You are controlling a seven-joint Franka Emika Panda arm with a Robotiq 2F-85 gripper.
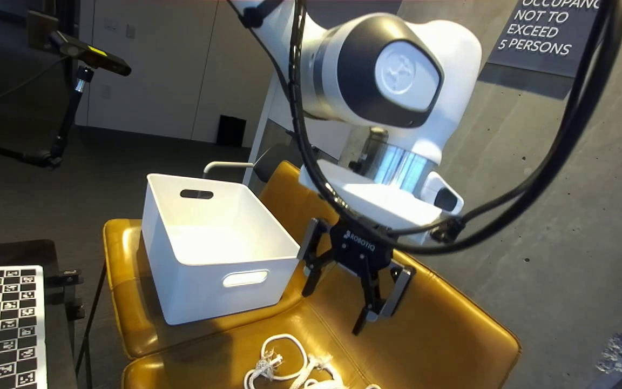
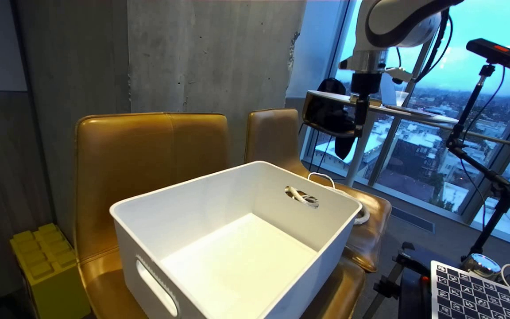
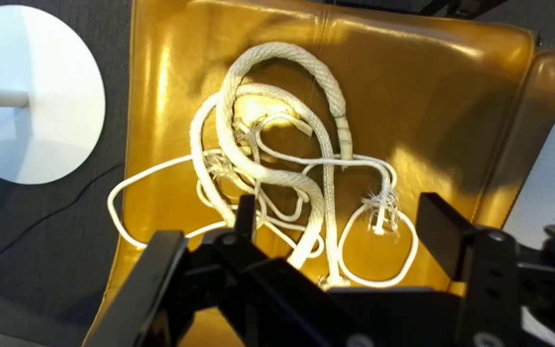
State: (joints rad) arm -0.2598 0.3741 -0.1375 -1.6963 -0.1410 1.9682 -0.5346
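Wrist view: my pincer [image 3: 337,212] holds nothing, jaws spread wide. Below, rope [image 3: 284,178] lies tangled on the chair [image 3: 427,72]; thin loops cross the thick coil, so a pinch there could drag the whole heap. One loop seems to overhang the seat's edge and might snag.

In an exterior view: bin [image 1: 208,302] stands on the next chair [image 1: 127,302]; I judge that a low sideways swing could clip its rim. My cable [image 1: 574,132] bows out and may catch.

In an exterior view: rope [image 2: 298,196] shows through the bin's handle hole, so a raised strand could foul there.
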